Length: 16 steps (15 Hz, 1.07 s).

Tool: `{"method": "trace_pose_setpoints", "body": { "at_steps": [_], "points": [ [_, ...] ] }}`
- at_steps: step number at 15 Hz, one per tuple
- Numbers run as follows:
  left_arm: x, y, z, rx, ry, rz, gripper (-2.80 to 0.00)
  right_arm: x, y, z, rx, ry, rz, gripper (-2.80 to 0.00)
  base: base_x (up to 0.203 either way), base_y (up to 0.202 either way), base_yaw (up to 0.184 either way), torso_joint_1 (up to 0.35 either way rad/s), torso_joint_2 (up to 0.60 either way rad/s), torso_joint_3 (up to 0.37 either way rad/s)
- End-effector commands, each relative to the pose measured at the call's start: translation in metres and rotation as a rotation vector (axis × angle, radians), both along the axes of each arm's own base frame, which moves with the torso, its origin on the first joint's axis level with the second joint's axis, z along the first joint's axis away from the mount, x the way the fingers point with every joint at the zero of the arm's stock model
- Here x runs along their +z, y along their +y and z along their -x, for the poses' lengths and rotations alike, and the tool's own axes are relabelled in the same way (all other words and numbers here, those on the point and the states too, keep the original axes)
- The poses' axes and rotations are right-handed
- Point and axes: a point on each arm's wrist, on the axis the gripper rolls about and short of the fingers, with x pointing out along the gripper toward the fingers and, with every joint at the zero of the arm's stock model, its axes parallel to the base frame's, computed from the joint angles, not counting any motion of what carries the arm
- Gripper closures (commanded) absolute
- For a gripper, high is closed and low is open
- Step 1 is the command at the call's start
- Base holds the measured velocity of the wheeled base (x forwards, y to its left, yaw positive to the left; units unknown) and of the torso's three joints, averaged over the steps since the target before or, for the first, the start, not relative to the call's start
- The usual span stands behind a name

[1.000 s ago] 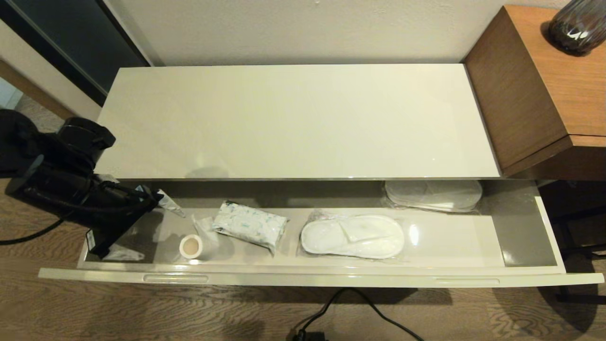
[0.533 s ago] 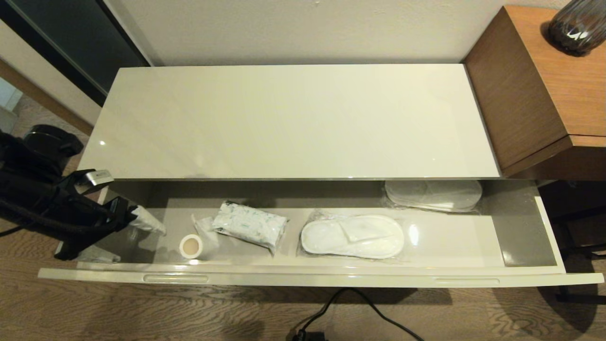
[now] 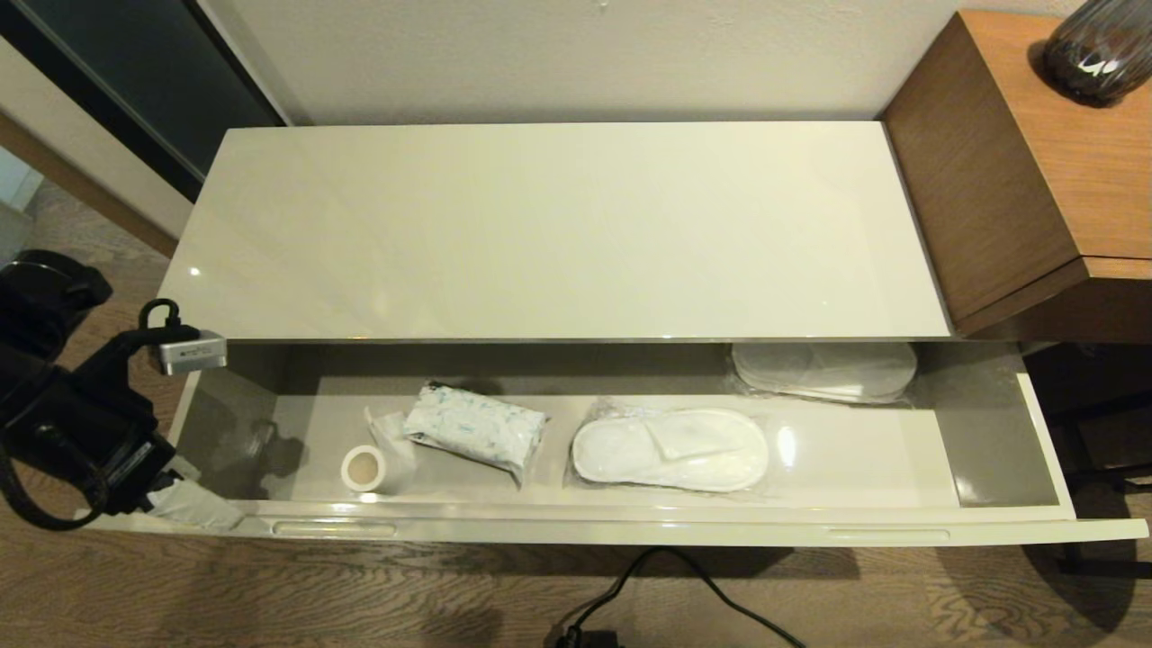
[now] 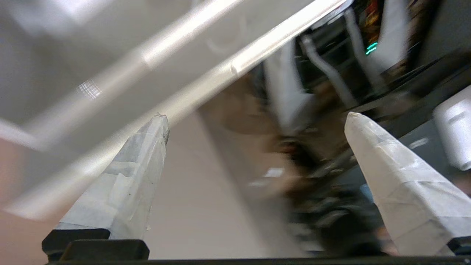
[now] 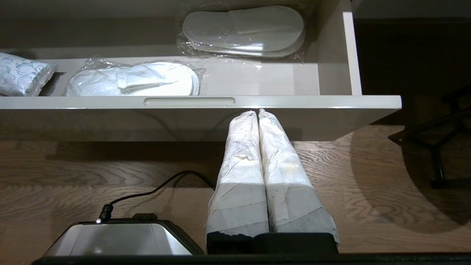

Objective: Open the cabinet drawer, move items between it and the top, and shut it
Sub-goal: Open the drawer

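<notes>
Left end effector (image 3: pixel 193 506) withdrew past drawer (image 3: pixel 630 531) corner.

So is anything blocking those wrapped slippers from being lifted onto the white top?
Nothing visible. The front slippers lie uncovered in the open cabinet drawer, and the top above is bare. The second pair sits partly beneath it.

The top (image 3: pixel 558 225) is glossy cream-white, and the drawer (image 3: pixel 630 531) has a cream-white front and a grey inside. In it, the pack (image 3: pixel 474 429) is white with a pale blue swirl pattern, the slippers (image 3: pixel 670 448) are white in clear wrap, and the roll (image 3: pixel 364 468) is white with a tan core. To the right, the cabinet (image 3: pixel 1017 180) is brown wood-grain and its vase (image 3: pixel 1098 49) dark. The floor (image 3: pixel 450 594) is brown wood-grain. The left gripper (image 3: pixel 193 506) is black with fingers (image 4: pixel 125 184) wrapped in white.
</notes>
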Motion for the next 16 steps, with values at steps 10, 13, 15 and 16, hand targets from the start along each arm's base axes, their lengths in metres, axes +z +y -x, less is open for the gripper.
{"method": "trace_pose_setpoints", "body": {
  "at_steps": [10,13,15,16],
  "points": [
    [-0.003,-0.061,-0.068,-0.749,-0.088,-0.328,-2.80,0.000,0.000,0.000,0.000,-0.001,0.000,0.00,0.000,0.000,0.000,0.000,0.00,0.000],
    [0.009,-0.062,-0.083,-0.943,-0.153,-0.378,-2.80,0.000,0.000,0.000,0.000,-0.001,0.000,0.00,0.000,0.000,0.000,0.000,0.00,0.000],
    [0.019,-0.064,-0.078,-0.975,-0.191,-0.324,-2.80,0.000,0.000,0.000,0.000,-0.001,0.000,0.00,0.000,0.000,0.000,0.000,0.00,0.000],
    [0.022,-0.062,-0.076,-0.963,-0.208,-0.327,-2.80,0.000,0.000,0.000,0.000,0.001,0.000,0.00,0.000,0.000,0.000,0.000,0.00,0.000]
  ]
}}
